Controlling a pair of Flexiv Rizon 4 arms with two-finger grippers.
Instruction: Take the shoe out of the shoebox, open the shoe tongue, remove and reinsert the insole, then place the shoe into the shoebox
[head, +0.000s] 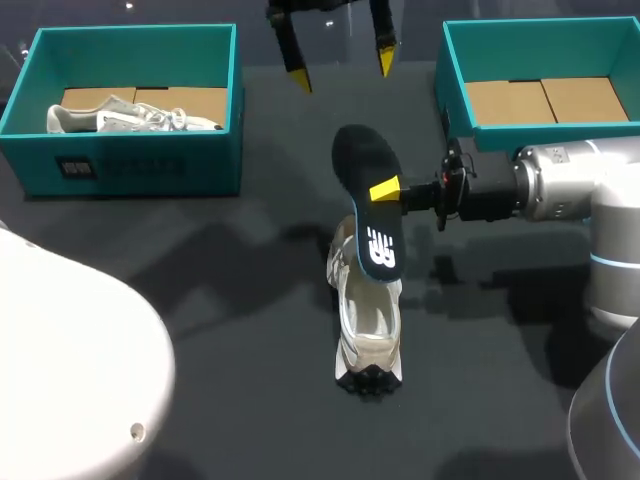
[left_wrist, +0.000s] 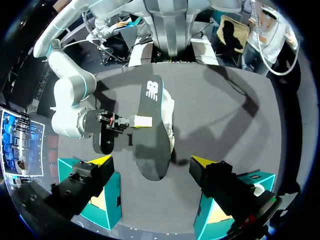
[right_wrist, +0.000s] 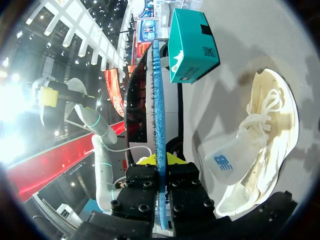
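From the head view, two teal shoeboxes stand at the far side of the dark desk (head: 200, 300). The left shoebox (head: 130, 165) holds one pale boxed shoe (head: 130, 118). The right shoebox (head: 455, 90) shows only its cardboard floor. A second shoe, the loose shoe (head: 368, 340), lies on the desk between the boxes and nearer the robot. One dark insole (head: 372, 205) hangs over its far end, gripped from both sides by the right end effector (head: 385, 190). The left end effector (head: 343, 68) hangs beyond the insole with its two yellow tips spread wide and nothing between them.

In the left wrist view, the left end effector (left_wrist: 151, 161) stands wide and empty above the insole (left_wrist: 150, 130). The loose shoe (left_wrist: 169, 120) shows beside and under the insole, and the right end effector (left_wrist: 142, 121) pinches the insole's edge.

In the right wrist view, the right end effector (right_wrist: 160, 160) is closed narrowly on the insole (right_wrist: 159, 100), which is seen edge-on. Beside it lies the loose shoe (right_wrist: 260, 145), its tongue (right_wrist: 225, 160) folded out. One shoebox (right_wrist: 192, 45) stands ahead.
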